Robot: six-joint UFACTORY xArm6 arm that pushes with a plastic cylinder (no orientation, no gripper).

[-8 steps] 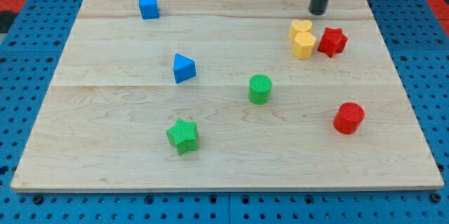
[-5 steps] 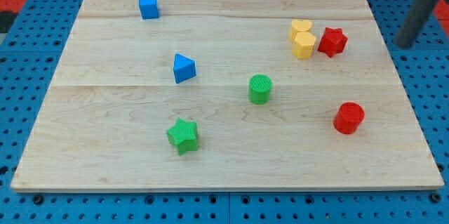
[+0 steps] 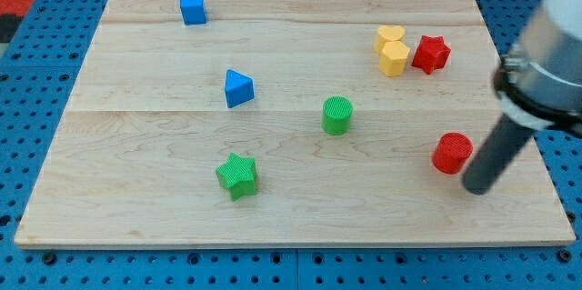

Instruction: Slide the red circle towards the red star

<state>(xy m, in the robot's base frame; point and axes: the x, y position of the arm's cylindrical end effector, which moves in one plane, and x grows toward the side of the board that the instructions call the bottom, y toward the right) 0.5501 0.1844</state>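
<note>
The red circle (image 3: 451,153), a short cylinder, stands on the wooden board (image 3: 164,181) at the view's lower right. The red star (image 3: 431,54) lies near the view's upper right, well above the circle. My tip (image 3: 476,187) is on the board just below and to the right of the red circle, very close to it; I cannot tell if they touch. The dark rod slants up to the view's right into the arm's body.
A yellow heart (image 3: 390,35) and a yellow hexagon (image 3: 394,57) sit touching just left of the red star. A green cylinder (image 3: 336,115), a green star (image 3: 237,175), a blue triangle (image 3: 238,87) and a blue cube (image 3: 192,6) lie further left.
My tip has swept from the board's top edge, out past the right edge, then down to just below right of the red circle. No block has moved.
</note>
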